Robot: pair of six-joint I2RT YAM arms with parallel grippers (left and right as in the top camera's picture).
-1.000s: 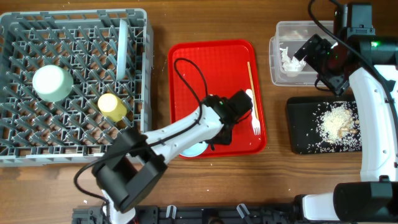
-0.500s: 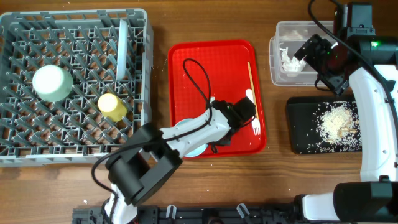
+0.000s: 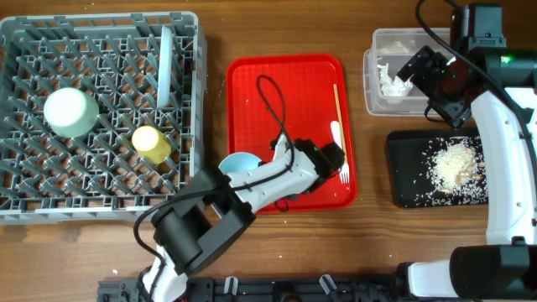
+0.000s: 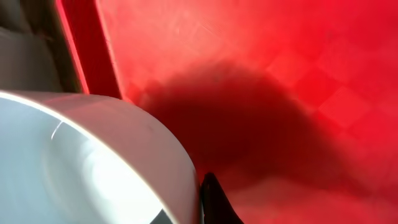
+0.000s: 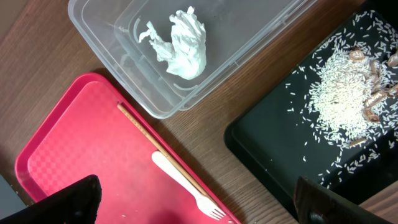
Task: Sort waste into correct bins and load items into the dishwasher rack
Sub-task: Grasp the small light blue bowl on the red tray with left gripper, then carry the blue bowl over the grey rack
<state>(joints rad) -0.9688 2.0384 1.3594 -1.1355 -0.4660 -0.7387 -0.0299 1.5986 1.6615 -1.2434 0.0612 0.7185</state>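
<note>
white fork lies on red tray, right side, beside thin wooden stick. long axis runs far-to-near, tines toward near edge. left gripper pressed together well left of fork, pale bowl rim against its finger; can't tell if pinched. right gripper spread wide above clear tub.

The overhead view looks straight down on the whole wooden desk. The left wrist view sits very close to the flat red plastic tray, with a pale round bowl filling its corner. The right wrist view looks down from higher and shares that tray.
</note>
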